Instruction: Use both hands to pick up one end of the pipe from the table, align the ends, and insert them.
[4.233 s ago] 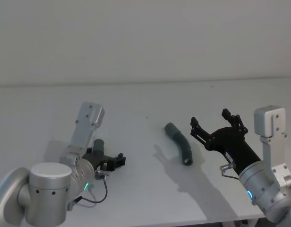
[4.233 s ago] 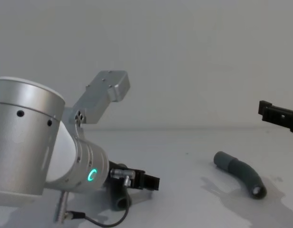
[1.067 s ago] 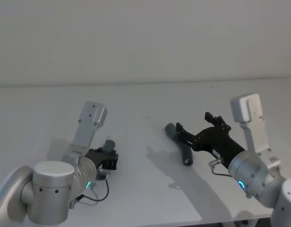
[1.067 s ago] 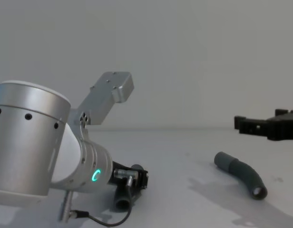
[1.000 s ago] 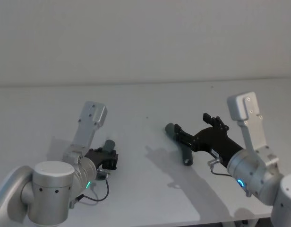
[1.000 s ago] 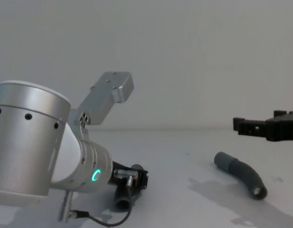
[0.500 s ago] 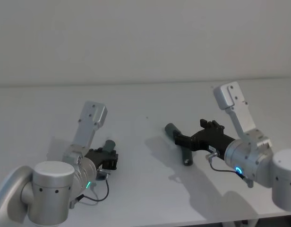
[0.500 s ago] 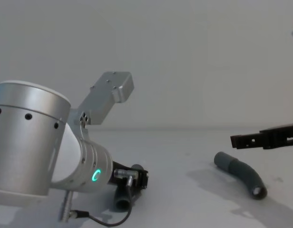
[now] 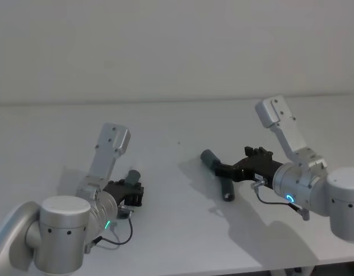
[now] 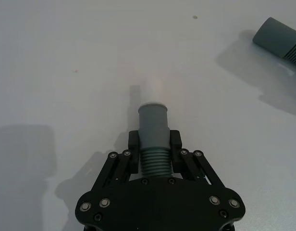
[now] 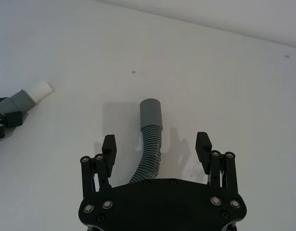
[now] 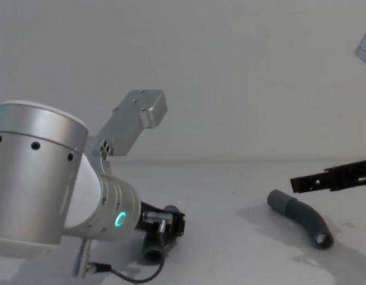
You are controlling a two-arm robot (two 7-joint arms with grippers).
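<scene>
The left black plastic two-fingered gripper (image 10: 154, 147) sat low at the plain white matte table (image 9: 165, 123), its fingers pinching the ribs of a curved dark grey ribbed hose piece (image 10: 155, 163). The piece's smooth cuff (image 10: 153, 120) and narrower white tip (image 11: 41, 89) jutted forward over bare surface. Well apart, across an open stretch of table, the second dark grey hose piece (image 11: 151, 115) lay flat near mid-table. The right black gripper (image 11: 156, 144) hovered just above it, fingers spread wide to either side, touching nothing. The table's far edge lay well behind both pieces, with free room all round.
</scene>
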